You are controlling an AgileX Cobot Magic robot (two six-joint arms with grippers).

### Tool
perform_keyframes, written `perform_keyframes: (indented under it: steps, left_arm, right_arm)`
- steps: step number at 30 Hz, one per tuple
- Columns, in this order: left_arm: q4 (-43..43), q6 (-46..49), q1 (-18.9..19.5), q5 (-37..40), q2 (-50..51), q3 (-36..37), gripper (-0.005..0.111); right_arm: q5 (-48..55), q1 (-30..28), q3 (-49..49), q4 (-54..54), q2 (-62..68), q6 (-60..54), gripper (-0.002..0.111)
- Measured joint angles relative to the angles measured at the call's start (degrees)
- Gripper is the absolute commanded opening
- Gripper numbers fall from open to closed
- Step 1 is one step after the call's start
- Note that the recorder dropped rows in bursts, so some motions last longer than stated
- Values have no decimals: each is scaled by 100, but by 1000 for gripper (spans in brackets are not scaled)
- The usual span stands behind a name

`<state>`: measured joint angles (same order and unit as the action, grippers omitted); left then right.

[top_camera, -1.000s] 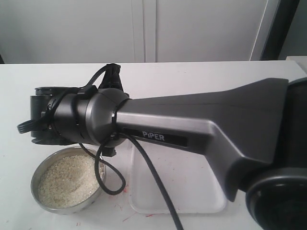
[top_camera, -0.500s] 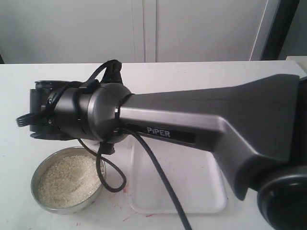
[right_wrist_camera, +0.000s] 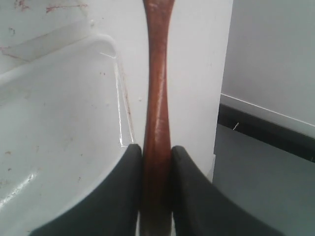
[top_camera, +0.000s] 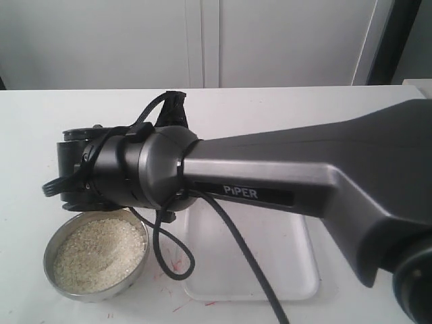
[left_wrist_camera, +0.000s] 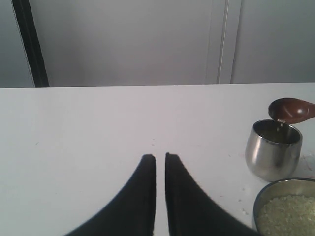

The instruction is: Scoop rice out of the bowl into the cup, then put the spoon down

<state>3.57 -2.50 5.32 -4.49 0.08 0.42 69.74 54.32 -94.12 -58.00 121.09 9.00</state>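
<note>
In the left wrist view the dark wooden spoon's head [left_wrist_camera: 290, 110] hangs tilted just over the rim of the steel cup [left_wrist_camera: 273, 150], with a few grains at its lip. My right gripper [right_wrist_camera: 156, 150] is shut on the spoon's handle [right_wrist_camera: 157, 93]. Next to the cup stands the steel bowl [left_wrist_camera: 273, 189], holding rice [left_wrist_camera: 288, 216]. From the exterior view the bowl [top_camera: 48, 264] and its rice [top_camera: 94, 253] sit at the front left, and my right arm [top_camera: 270, 175] hides the cup and spoon. My left gripper [left_wrist_camera: 160, 157] hovers over bare table, slightly open, with nothing in it.
A white tray [top_camera: 297, 277] with red marks lies to the right of the bowl, under the right arm. A black cable [top_camera: 169, 250] loops down from the wrist beside the bowl. The right wrist view shows the table's edge [right_wrist_camera: 216, 123] close by.
My right arm's wrist has shifted to the right in the exterior view, uncovering more of the bowl. The bowl and tray have not moved.
</note>
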Motion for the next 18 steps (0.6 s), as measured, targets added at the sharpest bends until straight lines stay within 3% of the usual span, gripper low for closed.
perform_keyframes:
  steps: [13,18]
  left_arm:
    - [0,0,0,0,0,0,14]
    - [0,0,0,0,0,0,14]
  right_arm:
    - [0,0,0,159,-66,0,0]
    - [-21,-252,0,1123,-402,-68,0]
